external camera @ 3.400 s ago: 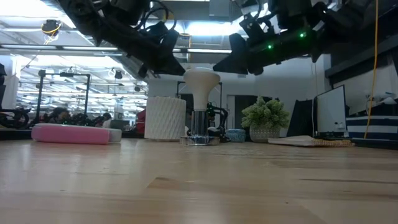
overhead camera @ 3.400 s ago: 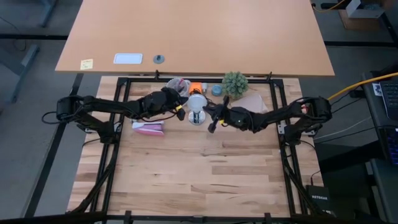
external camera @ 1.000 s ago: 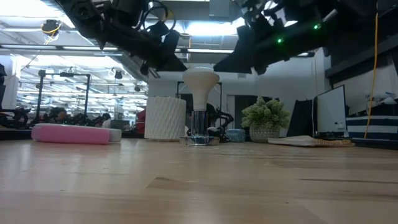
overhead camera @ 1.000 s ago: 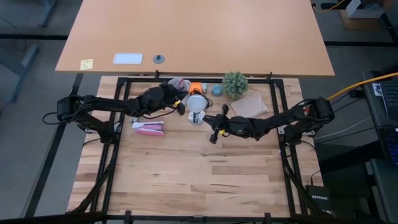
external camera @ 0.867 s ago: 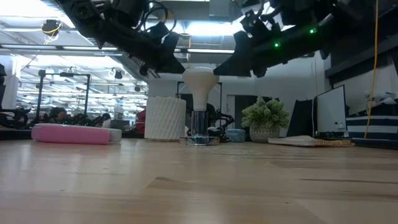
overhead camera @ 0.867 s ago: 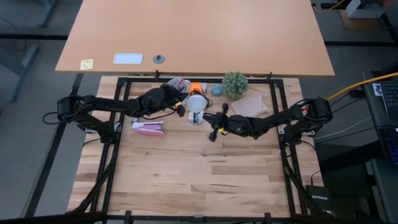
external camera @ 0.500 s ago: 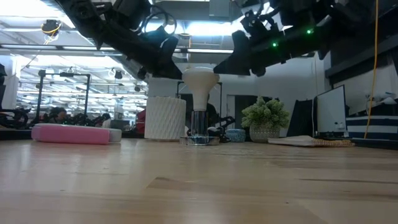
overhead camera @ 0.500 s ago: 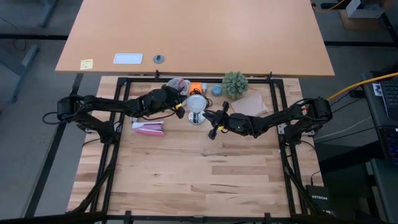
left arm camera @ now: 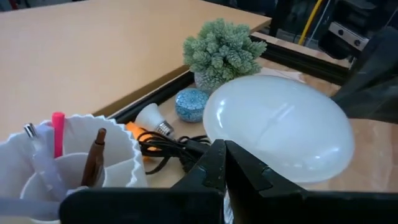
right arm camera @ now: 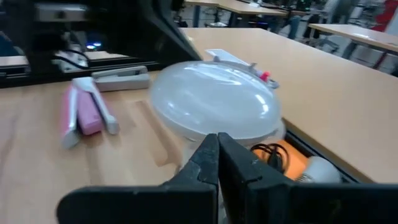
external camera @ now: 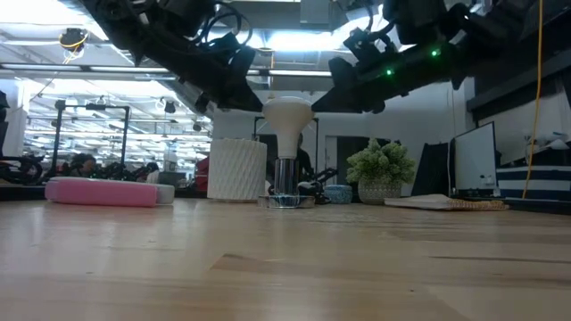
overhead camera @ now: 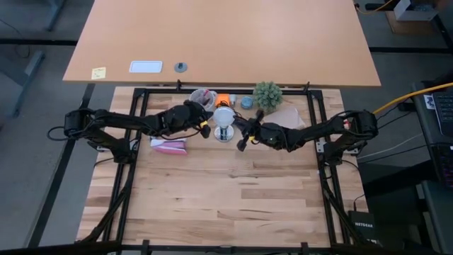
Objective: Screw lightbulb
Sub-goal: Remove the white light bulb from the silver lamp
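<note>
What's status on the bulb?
Left gripper and right gripper shut, flanking the lightbulb, neither holding it. Lightbulb upright in socket. Nothing blocking.

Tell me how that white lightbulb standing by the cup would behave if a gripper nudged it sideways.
The lightbulb would probably tip rather than slide: its wide globe sits high on a narrow neck above the small silvery fitting. Its smooth, rounded frosted surface looks slippery for shut fingers and likely fragile. If it came free, the globe would probably roll.
</note>
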You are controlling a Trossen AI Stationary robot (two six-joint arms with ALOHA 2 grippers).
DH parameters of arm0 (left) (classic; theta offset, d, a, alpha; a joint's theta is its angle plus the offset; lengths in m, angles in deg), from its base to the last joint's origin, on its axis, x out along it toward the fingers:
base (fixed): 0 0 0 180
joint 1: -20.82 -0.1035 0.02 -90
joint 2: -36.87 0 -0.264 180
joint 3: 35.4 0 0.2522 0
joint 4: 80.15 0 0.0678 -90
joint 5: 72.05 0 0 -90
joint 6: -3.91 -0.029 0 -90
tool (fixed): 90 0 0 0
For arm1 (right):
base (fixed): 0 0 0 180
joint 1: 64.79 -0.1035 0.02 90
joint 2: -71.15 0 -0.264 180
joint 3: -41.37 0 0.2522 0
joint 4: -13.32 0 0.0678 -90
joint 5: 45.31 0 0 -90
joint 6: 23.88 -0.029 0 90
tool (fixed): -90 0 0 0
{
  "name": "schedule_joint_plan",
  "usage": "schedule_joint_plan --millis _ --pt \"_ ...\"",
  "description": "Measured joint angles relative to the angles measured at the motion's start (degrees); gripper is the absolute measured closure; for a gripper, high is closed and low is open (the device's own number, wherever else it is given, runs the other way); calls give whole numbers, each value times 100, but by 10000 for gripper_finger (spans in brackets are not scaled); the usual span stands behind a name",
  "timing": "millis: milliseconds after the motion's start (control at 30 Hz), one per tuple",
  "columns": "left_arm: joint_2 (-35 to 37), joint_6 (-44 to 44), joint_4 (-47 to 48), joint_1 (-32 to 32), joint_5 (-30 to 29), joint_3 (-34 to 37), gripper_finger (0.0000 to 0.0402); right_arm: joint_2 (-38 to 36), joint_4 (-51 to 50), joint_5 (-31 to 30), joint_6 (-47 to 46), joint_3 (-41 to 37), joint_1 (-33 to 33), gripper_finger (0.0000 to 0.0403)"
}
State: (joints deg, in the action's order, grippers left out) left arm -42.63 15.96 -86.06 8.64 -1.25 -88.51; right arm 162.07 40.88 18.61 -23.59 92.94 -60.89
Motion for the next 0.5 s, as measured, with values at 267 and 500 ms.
schedule_joint_plan --millis 267,500 --pt "12 276 59 261 378 -10 400 2 -149 -411 -2 -4 145 400" --pt "-16 258 111 510 322 -7 400 7 -90 -114 -4 9 315 400"
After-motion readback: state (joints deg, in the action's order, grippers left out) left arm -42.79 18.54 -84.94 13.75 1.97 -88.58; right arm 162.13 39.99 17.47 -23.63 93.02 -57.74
